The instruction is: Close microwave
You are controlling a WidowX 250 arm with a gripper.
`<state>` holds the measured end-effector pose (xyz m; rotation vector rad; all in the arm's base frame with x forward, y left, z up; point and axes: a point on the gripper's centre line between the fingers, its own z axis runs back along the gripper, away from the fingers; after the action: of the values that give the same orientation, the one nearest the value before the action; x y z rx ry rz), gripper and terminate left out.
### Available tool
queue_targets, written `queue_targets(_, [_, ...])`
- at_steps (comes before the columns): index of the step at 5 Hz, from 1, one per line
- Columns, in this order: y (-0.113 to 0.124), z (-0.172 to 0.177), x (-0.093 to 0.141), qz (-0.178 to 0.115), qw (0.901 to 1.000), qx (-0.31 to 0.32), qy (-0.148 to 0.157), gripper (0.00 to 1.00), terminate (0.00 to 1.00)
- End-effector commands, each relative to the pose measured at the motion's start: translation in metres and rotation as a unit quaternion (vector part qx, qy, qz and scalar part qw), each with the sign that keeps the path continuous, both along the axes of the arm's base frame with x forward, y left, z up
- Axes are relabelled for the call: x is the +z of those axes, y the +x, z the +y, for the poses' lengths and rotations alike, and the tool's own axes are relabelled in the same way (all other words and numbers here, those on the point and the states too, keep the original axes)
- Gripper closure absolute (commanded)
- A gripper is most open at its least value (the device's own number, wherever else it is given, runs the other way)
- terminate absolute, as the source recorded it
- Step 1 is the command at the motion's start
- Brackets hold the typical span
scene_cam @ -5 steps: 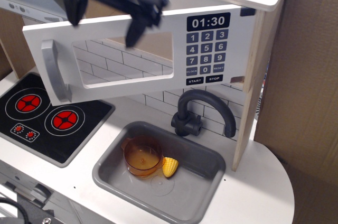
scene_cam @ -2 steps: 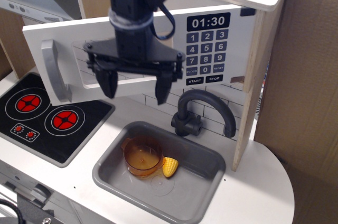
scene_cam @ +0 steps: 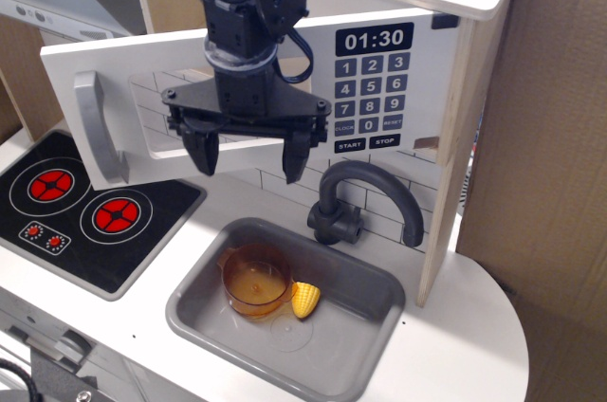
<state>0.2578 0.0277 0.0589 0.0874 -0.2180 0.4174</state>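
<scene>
pincer (scene_cam: 248,149), spread wide and empty, hangs before the microwave (scene_cam: 190,99) door, which swings out toward the table's front-left corner.

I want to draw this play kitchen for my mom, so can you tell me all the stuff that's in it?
microwave: 1, white door with grey handle and black number pad, up top, door swung open to the left
stove: 1, black with two red burners, on the left
sink: 1, grey, in the middle of the counter
tap: 1, dark grey, behind the sink
cup: 1, clear orange, inside the sink
corn: 1, yellow, inside the sink, beside the cup
counter: 1, white, under everything
cardboard: brown, on the right
gripper: 1, black, open, in front of the microwave door
</scene>
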Motion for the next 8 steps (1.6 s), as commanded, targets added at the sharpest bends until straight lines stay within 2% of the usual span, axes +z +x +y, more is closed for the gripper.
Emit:
queue_targets(1, [0.027,0.013,0.014,-0.078,0.9951,-0.036,0.049,0.00,0.00])
queue_targets(2, [0.042,0.024,0.012,-0.110,0.9906,-0.053,0.061,0.00,0.00])
queue_targets(3, [0.061,0.032,0.010,-0.129,0.9868,-0.074,0.064,0.00,0.00])
queue_targets(8, [0.102,0.047,0.013,-0.164,0.9754,-0.129,0.072,0.00,0.00])
